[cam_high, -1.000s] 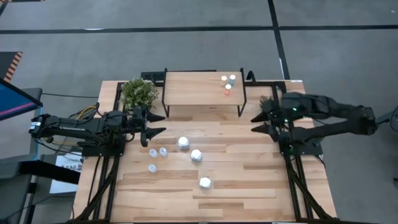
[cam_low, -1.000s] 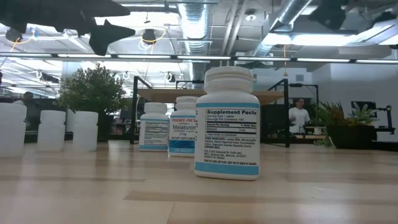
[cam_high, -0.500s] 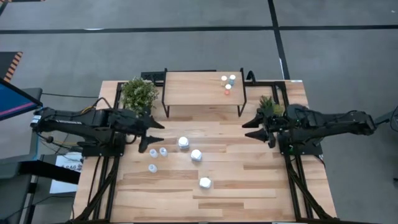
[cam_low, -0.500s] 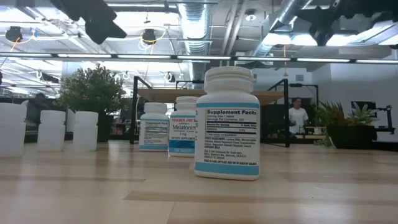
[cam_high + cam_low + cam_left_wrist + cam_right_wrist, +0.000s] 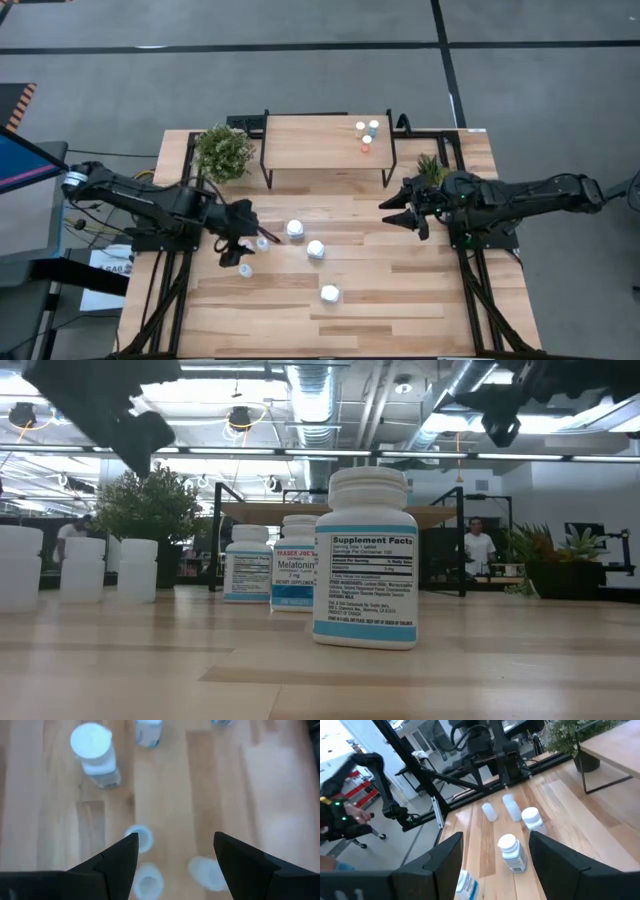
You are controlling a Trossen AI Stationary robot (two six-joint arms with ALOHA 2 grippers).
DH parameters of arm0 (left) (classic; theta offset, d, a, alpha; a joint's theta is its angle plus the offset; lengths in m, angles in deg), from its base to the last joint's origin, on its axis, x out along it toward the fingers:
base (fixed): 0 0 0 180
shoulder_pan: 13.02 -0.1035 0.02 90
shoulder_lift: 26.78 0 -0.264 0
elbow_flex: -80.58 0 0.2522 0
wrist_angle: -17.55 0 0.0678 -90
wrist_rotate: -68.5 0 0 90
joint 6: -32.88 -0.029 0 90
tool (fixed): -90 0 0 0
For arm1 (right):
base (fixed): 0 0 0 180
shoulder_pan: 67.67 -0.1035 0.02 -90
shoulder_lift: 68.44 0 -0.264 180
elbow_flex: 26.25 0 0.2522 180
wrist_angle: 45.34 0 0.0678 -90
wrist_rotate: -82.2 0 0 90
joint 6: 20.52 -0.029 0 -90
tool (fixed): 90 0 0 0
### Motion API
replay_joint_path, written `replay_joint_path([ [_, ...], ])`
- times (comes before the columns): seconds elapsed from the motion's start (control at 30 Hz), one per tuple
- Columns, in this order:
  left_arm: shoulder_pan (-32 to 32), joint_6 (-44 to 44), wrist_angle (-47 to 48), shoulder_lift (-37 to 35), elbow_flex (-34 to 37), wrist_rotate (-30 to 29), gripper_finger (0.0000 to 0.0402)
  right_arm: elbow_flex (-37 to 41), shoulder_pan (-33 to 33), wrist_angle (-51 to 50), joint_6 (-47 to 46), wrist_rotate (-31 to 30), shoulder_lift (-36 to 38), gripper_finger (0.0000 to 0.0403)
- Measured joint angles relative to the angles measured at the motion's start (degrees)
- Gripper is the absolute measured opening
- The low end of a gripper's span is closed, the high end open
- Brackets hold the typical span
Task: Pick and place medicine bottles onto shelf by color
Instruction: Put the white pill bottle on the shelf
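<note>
While the three tiny capped bottles (image 5: 366, 134) already stand in a tight cluster at the right end of the shelf (image 5: 310, 142), the other six medicine bottles remain on the plank table (image 5: 400, 300), so by my judgement about a third of the sorting is done.

The shelf sits at the table's far edge, midway along it, with a leafy potted plant (image 5: 223, 151) just beside its left end and a smaller plant (image 5: 431, 167) near the table's right edge.

Three pale-blue bottles (image 5: 262, 243) stand grouped toward the table's left edge. The left gripper (image 5: 236, 249) hangs directly over them, fingers spread wide and holding nothing; in the left wrist view the round bottle tops (image 5: 138, 838) show between and just beyond its dark fingers. I judge it is lining up to take one of these.

Three chunky white bottles run in a loose diagonal from near the table's middle toward its near edge: one (image 5: 295, 230), the next (image 5: 315, 249), and the last (image 5: 329, 294) (this one stands well apart from the others).

The right gripper (image 5: 404, 214) hovers above the table toward its right edge, also spread and empty, pointing at the white bottles.
</note>
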Motion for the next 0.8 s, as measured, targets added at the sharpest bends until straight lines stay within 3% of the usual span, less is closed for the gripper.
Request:
replay_joint_path([
  [0.27, 1.56, -1.78, 0.15, 7.59, 0.00, -8.93, 0.0245, 0.00, 0.00, -0.18, -2.99, 0.00, -2.46, 0.0249],
  [0.8, 1.56, -5.65, -1.29, 21.45, 0.00, -8.90, 0.0245, 0.00, 0.00, -0.20, -3.03, 0.01, -2.23, 0.0249],
])
